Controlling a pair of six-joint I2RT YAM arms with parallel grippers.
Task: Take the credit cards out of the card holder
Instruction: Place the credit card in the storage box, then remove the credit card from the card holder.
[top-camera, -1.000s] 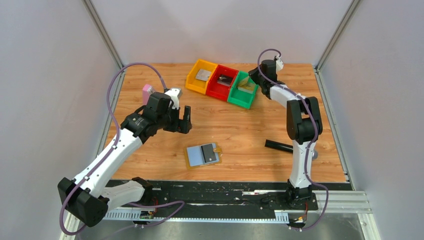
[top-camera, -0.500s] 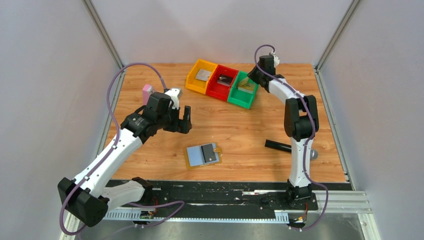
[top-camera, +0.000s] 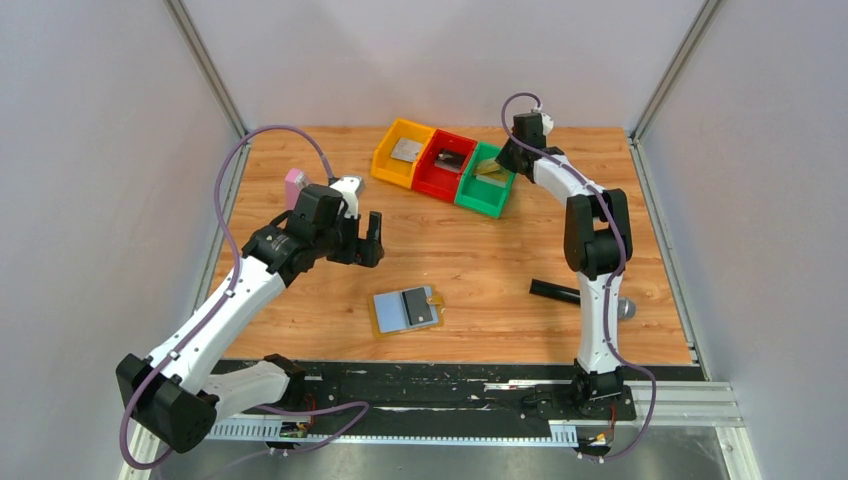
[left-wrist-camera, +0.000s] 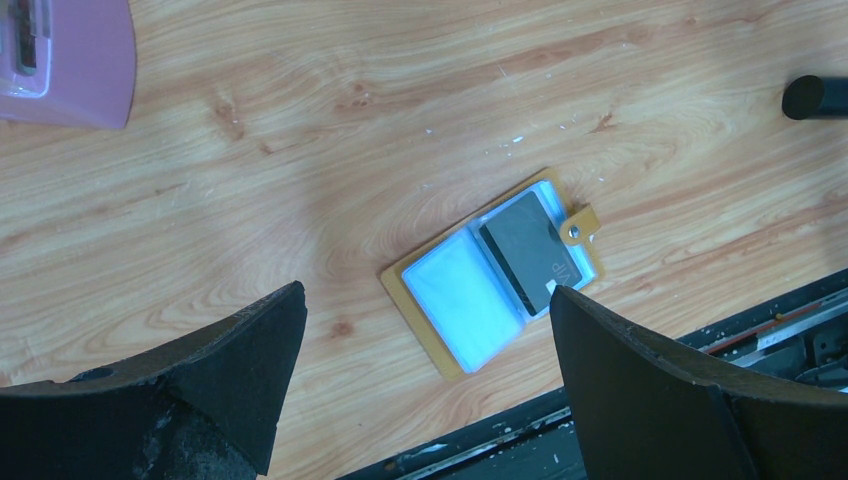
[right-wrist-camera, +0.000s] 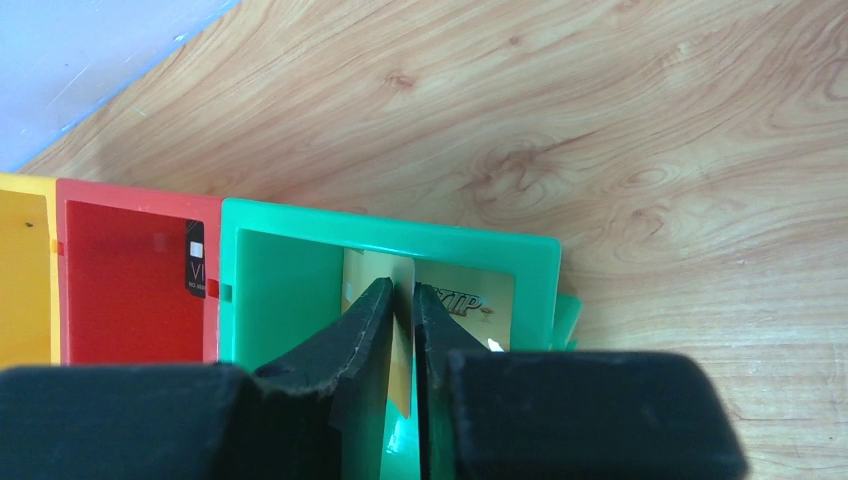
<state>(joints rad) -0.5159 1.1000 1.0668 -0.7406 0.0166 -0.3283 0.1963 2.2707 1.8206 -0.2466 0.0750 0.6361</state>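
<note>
The right gripper (right-wrist-camera: 403, 292) is down in the green bin (right-wrist-camera: 390, 226), jaws pinched on a gold card (right-wrist-camera: 385, 265). The left gripper (left-wrist-camera: 428, 292) hangs spread wide above the open holder (left-wrist-camera: 455, 305) on the table (top-camera: 480, 250), with a dark card (left-wrist-camera: 525, 255) in its tab-side half.

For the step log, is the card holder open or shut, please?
Open: the card holder lies spread flat, blue inside up, a dark card showing.

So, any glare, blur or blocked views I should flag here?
Top external: even light, soft shadows. Left wrist: glare whitens one sleeve of the card holder. Right wrist: the right gripper fills the lower frame, soft-edged, hiding most of the golden card it pinches.
</note>
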